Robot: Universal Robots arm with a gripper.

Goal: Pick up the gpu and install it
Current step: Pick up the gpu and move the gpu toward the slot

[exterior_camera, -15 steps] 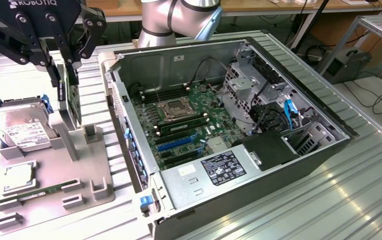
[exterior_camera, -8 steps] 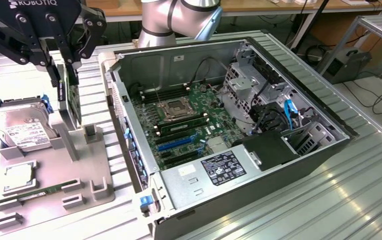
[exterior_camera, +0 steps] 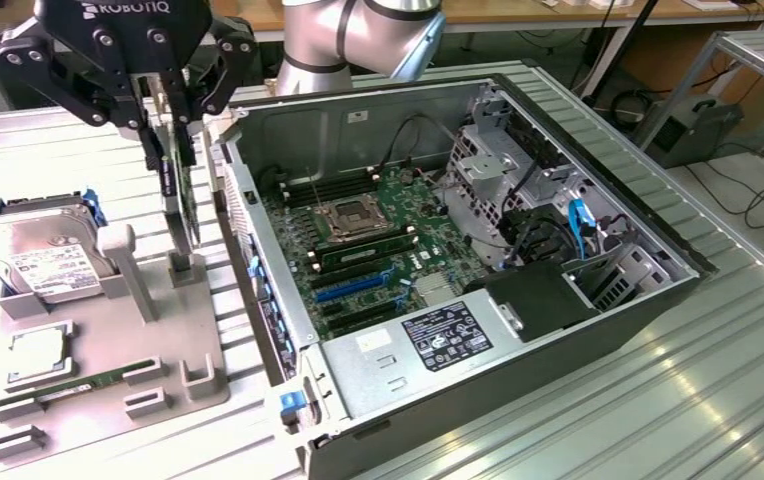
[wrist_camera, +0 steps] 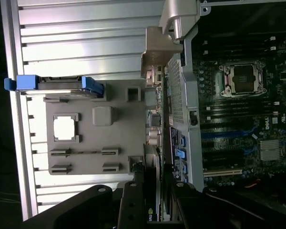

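gripper clamped on gpu | card upright at grey holder | beside open case

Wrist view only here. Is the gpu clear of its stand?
Observer: The hand holds the gpu upright on edge, lower end close over the grey stand; whether it's clear, I can't tell.
Operator: How does it sit against the computer case?
Observer: Its lower end hangs below the case's top rim, which is just to the exterior view's right.
Operator: And the hard drive?
Observer: It leans tilted in its cradle, white label facing up, at the exterior view's left.
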